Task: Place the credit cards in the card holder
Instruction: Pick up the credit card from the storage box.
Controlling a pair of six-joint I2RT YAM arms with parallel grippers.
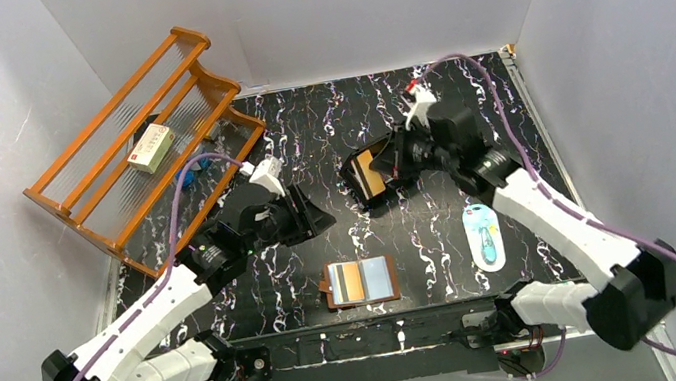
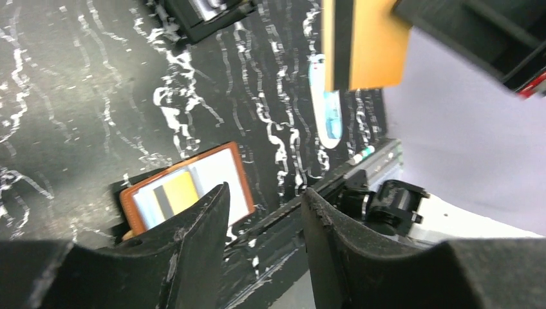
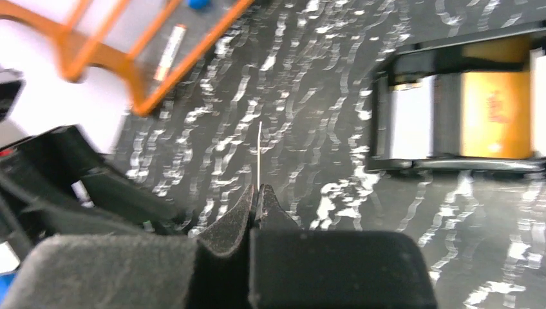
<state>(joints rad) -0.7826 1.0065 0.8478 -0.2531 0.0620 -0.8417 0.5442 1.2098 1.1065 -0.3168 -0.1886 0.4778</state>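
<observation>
Meanwhile right hand (image 3: 259, 192) pinches an orange card (image 2: 373, 45) near the black tray (image 3: 444, 55); left hand (image 2: 264, 206) gapes empty.

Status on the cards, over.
Left fingers open, empty. Right fingers shut on orange card. Holder lies open, nothing over it.

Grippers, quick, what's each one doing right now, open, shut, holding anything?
Left gripper: open, nothing between the jaws.
Right gripper: shut on an orange card.
</observation>
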